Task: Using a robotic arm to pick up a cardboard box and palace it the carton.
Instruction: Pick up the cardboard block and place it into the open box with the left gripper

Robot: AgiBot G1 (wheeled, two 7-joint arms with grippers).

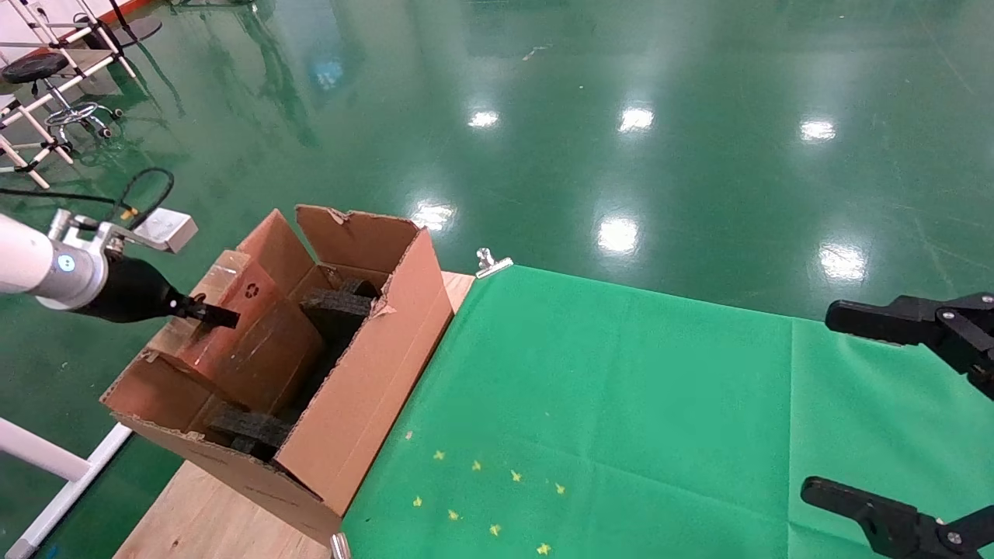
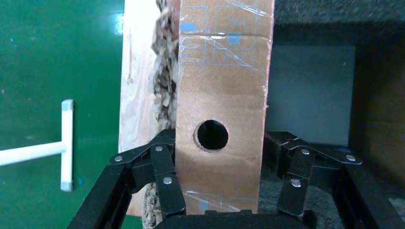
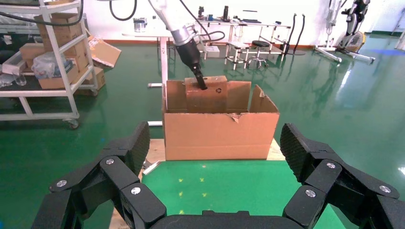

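The cardboard box (image 1: 264, 341), small, brown and marked with a recycling sign, stands tilted inside the carton (image 1: 365, 404) at the table's left end. My left gripper (image 1: 203, 314), on the white arm with the blue ring, is shut on the box's upper end. In the left wrist view both fingers (image 2: 165, 160) press the broad faces on either side of the narrow taped side with the round hole (image 2: 211, 135). The right wrist view shows the left gripper (image 3: 199, 80) on the cardboard box (image 3: 210, 95) above the carton (image 3: 219, 136). My right gripper (image 1: 862, 411) hangs open at the far right over the green cloth, holding nothing (image 3: 216, 140).
Black foam blocks (image 1: 338, 307) (image 1: 248, 431) lie inside the carton. It rests on a wooden board (image 1: 202, 512) beside the green cloth (image 1: 621, 404), held by a metal clip (image 1: 493, 262). A white tube frame (image 1: 46, 458) stands left of the table; a shelf trolley (image 3: 52, 57) stands beyond.
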